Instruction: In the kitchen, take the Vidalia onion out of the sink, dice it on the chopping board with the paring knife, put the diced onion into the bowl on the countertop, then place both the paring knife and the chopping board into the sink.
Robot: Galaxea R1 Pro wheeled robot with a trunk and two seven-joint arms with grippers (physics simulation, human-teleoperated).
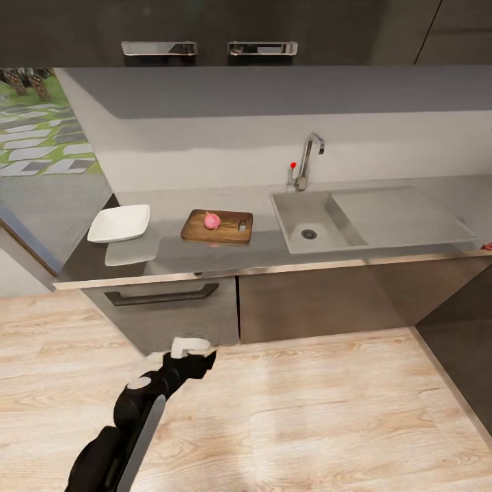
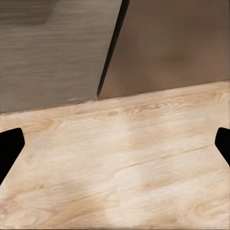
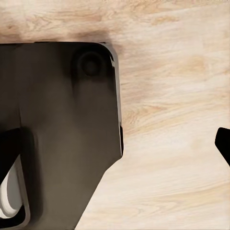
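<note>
The pinkish Vidalia onion (image 1: 212,220) lies on the brown chopping board (image 1: 229,232), which rests on the grey countertop (image 1: 410,188) left of the sink (image 1: 295,208). The basin holds nothing but its drain. A white bowl (image 1: 119,223) stands left of the board. At the counter's far right edge a red sliver (image 1: 487,246) may be the paring knife's handle; the rest is cut off. My left gripper (image 2: 115,146) hangs low over the floor in front of the cabinets, open and holding nothing. My right gripper (image 3: 115,146) is open above the floor beside my dark base (image 3: 62,124).
The steel tap (image 1: 305,160) with its red dot stands behind the basin, and the drainboard (image 1: 403,215) runs to its right. Dark cabinets and a drawer handle (image 1: 160,295) sit under the counter. Pale wood floor (image 1: 307,417) lies between me and the counter.
</note>
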